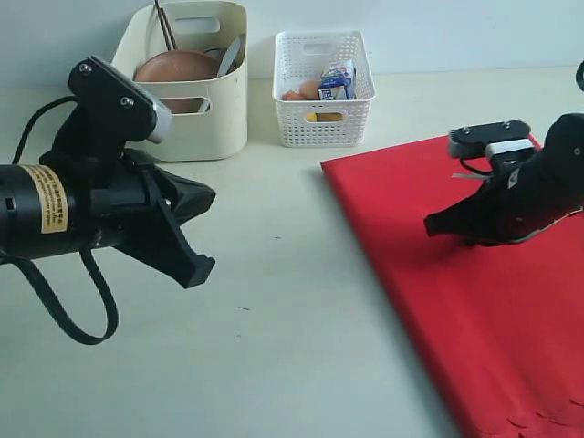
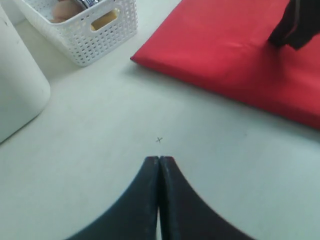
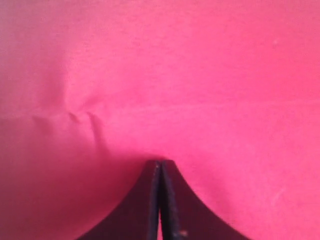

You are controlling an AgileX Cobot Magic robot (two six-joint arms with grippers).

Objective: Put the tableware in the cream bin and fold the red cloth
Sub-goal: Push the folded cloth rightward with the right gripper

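The right gripper [image 3: 160,162] has its jaws pressed together with nothing visibly caught between them. Its tip sits on the red cloth [image 1: 438,310], or just above it, I can't say which, and a few small creases pucker the fabric just beside the tip. So the cloth is straight under that arm, plainly the nearer one. The left gripper [image 2: 159,159], jaws together too and empty, hangs over bare table [image 1: 274,347], well apart from the cloth, whose long edge lies off to its right. The cloth runs lengthwise from near the white basket [image 1: 324,100] toward the front right, with its scalloped edge at the near end. It lies flat and mostly smooth, bright red, and its left edge looks rounded and thick, perhaps doubled over. At the back, the cream bin [image 1: 219,119] holds the plate [image 1: 178,66] and chopsticks [image 1: 164,26].
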